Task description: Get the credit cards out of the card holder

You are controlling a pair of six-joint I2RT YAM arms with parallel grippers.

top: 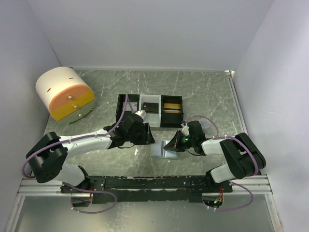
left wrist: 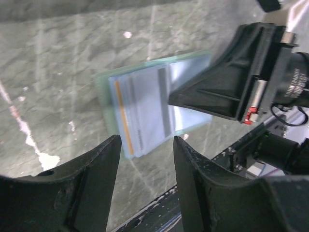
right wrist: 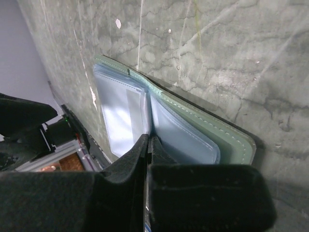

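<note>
Top external view: the card holder (top: 163, 153) lay open on the surface (top: 207, 92), between the left tool (top: 148, 137) and the right tool (top: 171, 144), with the tray (top: 149, 110) beyond it.

Left wrist view: the left tool's jaws stood apart and empty, hovering over the holder's near edge. A credit card (left wrist: 140, 111) with an orange stripe sat in one panel, and the right tool bore on the other.

Right wrist view: the right tool was fully closed, its tips at the centre fold. Whether a clear sleeve was nipped could not be told.

Risk, as judged: the closed tips might catch sleeve rather than card and drag or lift the whole holder. Nothing else pinned it, so it could slide.
</note>
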